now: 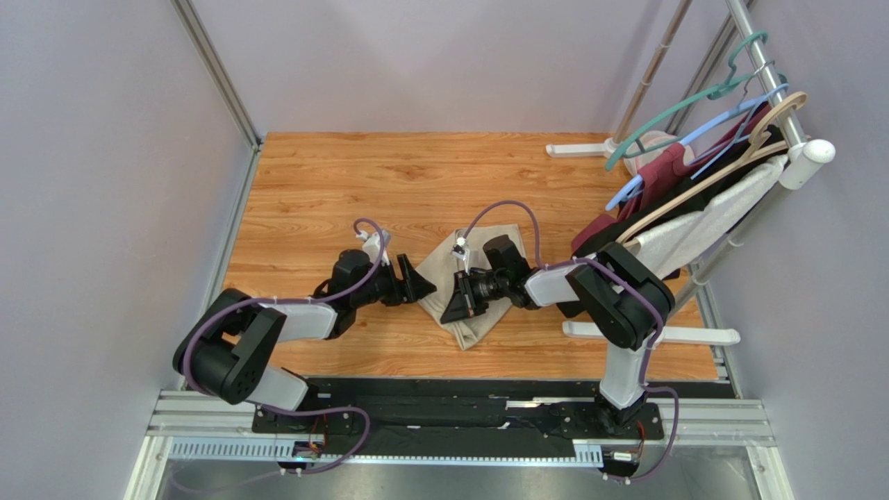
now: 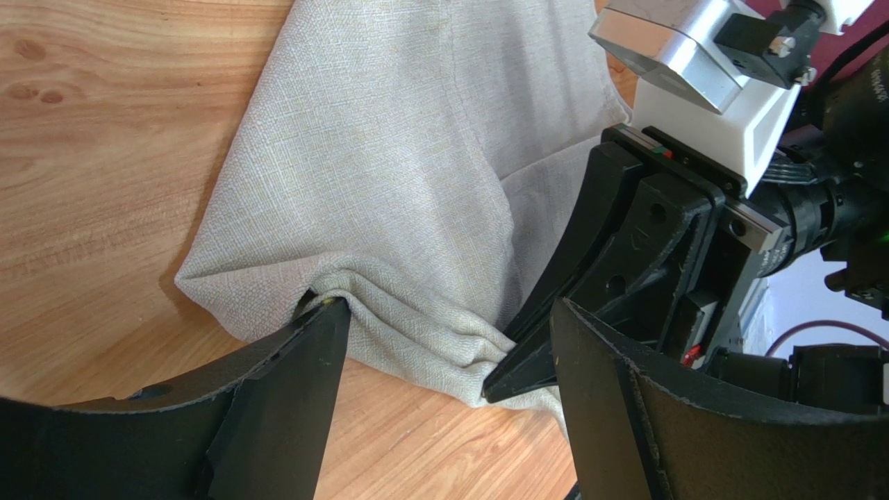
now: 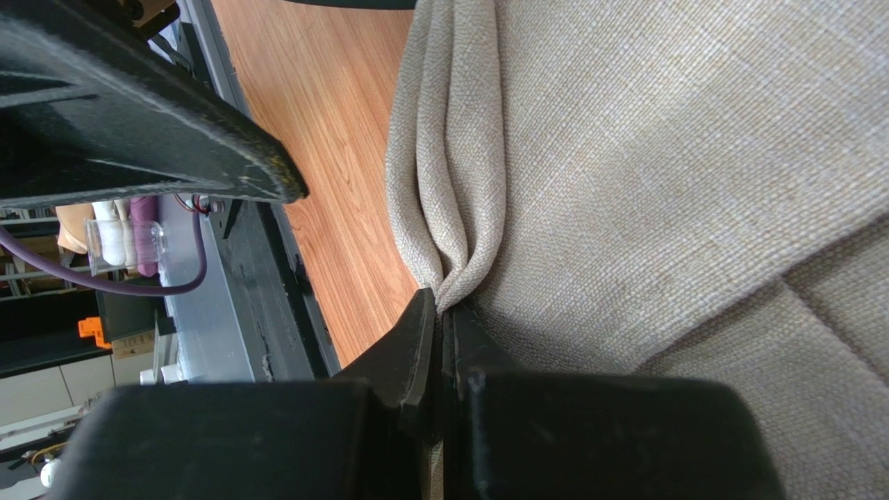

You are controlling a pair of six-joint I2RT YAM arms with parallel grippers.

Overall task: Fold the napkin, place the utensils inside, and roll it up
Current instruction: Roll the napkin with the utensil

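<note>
The beige napkin point(image 1: 475, 313) lies folded and bunched on the wooden table, between my two grippers; it also shows in the left wrist view point(image 2: 417, 177) and in the right wrist view point(image 3: 668, 177). My right gripper point(image 1: 456, 309) is shut on a pinched fold at the napkin's edge, seen in its wrist view point(image 3: 443, 313). My left gripper point(image 1: 423, 283) is open, its jaws wide apart at the napkin's left edge; one fingertip point(image 2: 323, 323) touches the cloth. The utensils are out of view.
A rack point(image 1: 772, 115) at the right holds hangers with maroon point(image 1: 657, 177) and white point(image 1: 689, 234) garments close behind the right arm. A white stand foot point(image 1: 647, 333) lies on the table at the right. Grey walls enclose the table.
</note>
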